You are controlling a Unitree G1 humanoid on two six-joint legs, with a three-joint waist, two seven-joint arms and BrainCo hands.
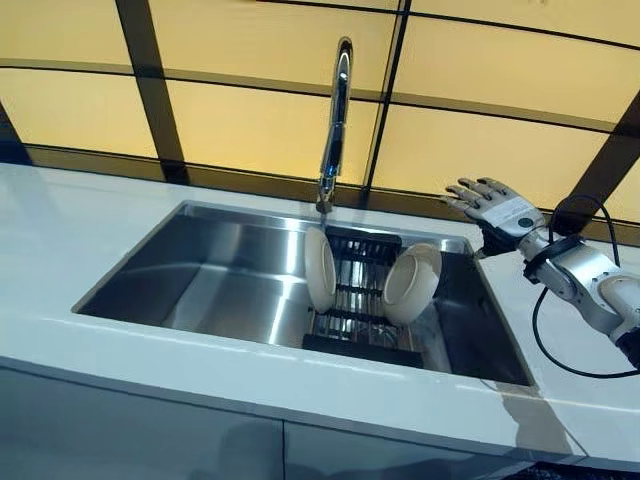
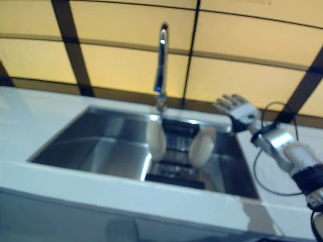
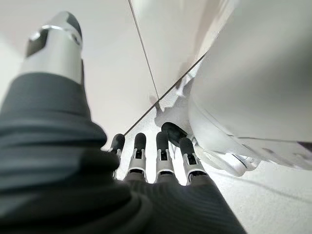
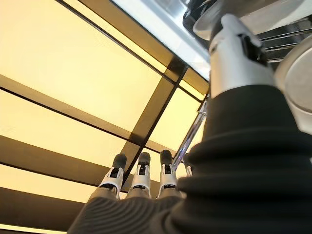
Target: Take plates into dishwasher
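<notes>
A cream plate (image 1: pixel 320 268) stands on edge in a black rack (image 1: pixel 358 335) in the right part of the steel sink (image 1: pixel 200 270). A cream bowl (image 1: pixel 412 284) leans on its side in the same rack, just right of the plate. My right hand (image 1: pixel 497 205) hovers above the counter past the sink's back right corner, fingers spread straight and holding nothing. It is apart from the bowl, up and to its right. In the right wrist view its fingers (image 4: pixel 141 178) point towards the yellow wall. My left hand (image 3: pixel 161 156) appears only in its own wrist view, fingers straight and empty.
A tall chrome faucet (image 1: pixel 337 120) rises behind the sink, right above the plate. White countertop (image 1: pixel 60 230) surrounds the sink. A yellow wall with dark bars (image 1: pixel 140 80) stands behind. Grey cabinet fronts (image 1: pixel 140 430) run below the counter's front edge.
</notes>
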